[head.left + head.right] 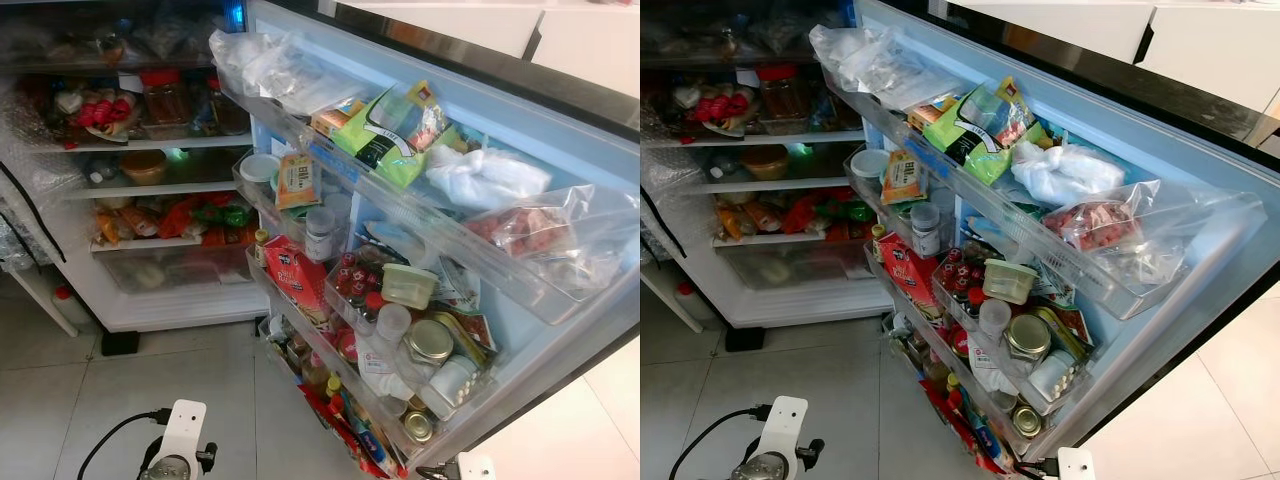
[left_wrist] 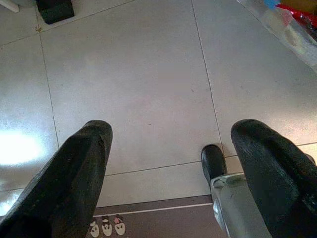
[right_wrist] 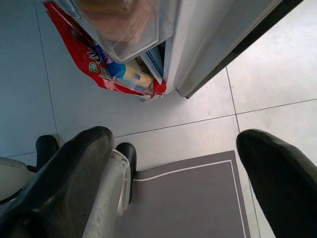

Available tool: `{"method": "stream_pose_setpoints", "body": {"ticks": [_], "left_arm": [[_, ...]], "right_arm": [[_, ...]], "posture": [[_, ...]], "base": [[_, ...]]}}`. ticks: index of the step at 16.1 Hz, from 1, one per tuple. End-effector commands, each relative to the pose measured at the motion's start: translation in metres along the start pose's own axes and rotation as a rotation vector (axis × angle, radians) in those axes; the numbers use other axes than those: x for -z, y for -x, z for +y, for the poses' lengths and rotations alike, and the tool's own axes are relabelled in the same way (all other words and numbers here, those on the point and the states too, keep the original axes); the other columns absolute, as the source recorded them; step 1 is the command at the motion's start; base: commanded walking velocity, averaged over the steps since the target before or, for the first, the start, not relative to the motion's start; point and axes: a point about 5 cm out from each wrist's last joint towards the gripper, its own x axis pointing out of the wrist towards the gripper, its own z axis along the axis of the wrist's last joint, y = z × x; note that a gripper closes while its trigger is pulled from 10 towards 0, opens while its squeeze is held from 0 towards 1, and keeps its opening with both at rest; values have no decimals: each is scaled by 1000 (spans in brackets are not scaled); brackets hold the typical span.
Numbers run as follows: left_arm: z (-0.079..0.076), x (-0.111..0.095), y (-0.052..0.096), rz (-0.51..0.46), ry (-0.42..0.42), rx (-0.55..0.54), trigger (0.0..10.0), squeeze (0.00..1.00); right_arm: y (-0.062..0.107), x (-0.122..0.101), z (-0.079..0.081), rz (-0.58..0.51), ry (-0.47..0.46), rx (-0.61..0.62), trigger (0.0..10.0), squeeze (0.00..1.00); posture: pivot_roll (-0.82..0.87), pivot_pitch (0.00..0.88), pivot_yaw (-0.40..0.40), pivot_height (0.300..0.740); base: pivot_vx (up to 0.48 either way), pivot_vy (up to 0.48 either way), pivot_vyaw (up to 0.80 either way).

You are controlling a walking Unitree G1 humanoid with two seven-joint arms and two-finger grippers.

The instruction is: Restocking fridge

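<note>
Both pincers, left pincer (image 2: 168,173) and right pincer (image 3: 173,168), hang wide and empty over the tiled floor (image 2: 138,84), while the open fridge door (image 1: 560,150) with its crowded racks stands ahead at one o'clock, nearer the right arm.

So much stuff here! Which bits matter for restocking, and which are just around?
For the job:
open fridge door
door shelves
inner shelves

Just around:
tiled floor
grey mat
black block on the floor

One open fridge (image 1: 180,300); four door racks (image 1: 300,330); two idle arms
</note>
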Motion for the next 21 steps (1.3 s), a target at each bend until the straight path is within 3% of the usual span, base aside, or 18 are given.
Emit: {"method": "stream_pose_setpoints", "body": {"ticks": [1,7,17,21], "left_arm": [[0,3,0,11,-18,6,10000,0],[0,2,0,8,-14,6,10000,0],[0,2,0,8,-13,4,10000,0],[0,2,0,12,-17,-1,10000,0]], "right_arm": [[1,2,-1,7,-3,5,10000,0],[0,2,-1,8,-3,4,10000,0],[1,2,-1,10,-7,5,10000,0],[1,2,-1,10,-8,4,10000,0]], "posture": [[-101,0,-60,740],[-100,0,-60,740],[-106,0,-59,740],[-107,0,-59,740]], "base": [[0,0,0],[0,0,0],[-290,0,0],[0,0,0]]}}
